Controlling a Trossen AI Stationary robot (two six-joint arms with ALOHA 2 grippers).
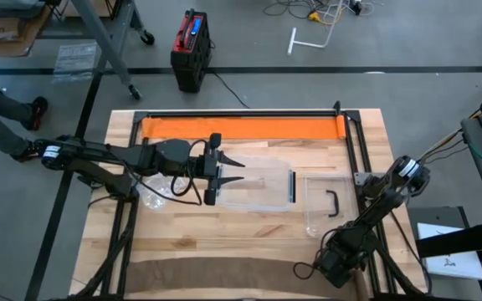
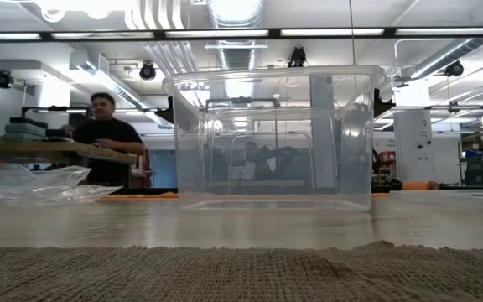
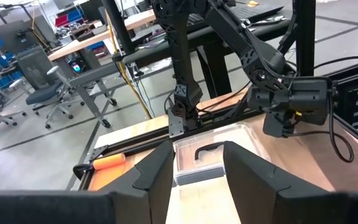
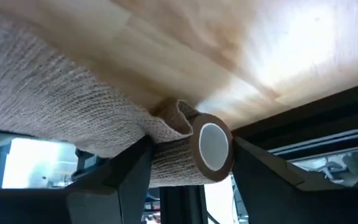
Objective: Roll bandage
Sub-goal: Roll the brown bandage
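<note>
The right gripper (image 4: 194,163) is seen with its two dark fingers (image 4: 120,177) set on either side of the rolled-up end of the bandage (image 4: 191,152), a beige roll with a pale round core face; the pads sit right at the roll, but whether it's actually pinched or just framed can't be told from the pictures. From that roll the woven bandage strip (image 1: 224,278) is spread flat along the near edge of the wooden table (image 1: 258,242), and in the high view the right arm's gripper (image 1: 335,269) is tucked down at that same near edge, at the right end of the strip. The left gripper (image 1: 231,170) is held above the table with nothing in it, fingers (image 3: 247,171) parted, pointing across the clear plastic bin (image 1: 258,186) that stands near the middle of the table. Just beside the bin on its right a clear lid (image 1: 329,205) with a dark handle is laid flat on the table. On the bin's left, under the left arm, a crumpled clear plastic bag (image 1: 153,194) is lying. Behind the bin, along the far edge of the table, an orange mat (image 1: 241,128) is stretched out. Further off, past the table, a red and black box (image 1: 191,46) is parked on the floor, and a person (image 2: 106,138) in a dark shirt is seen in the low view at a bench in the room behind.
</note>
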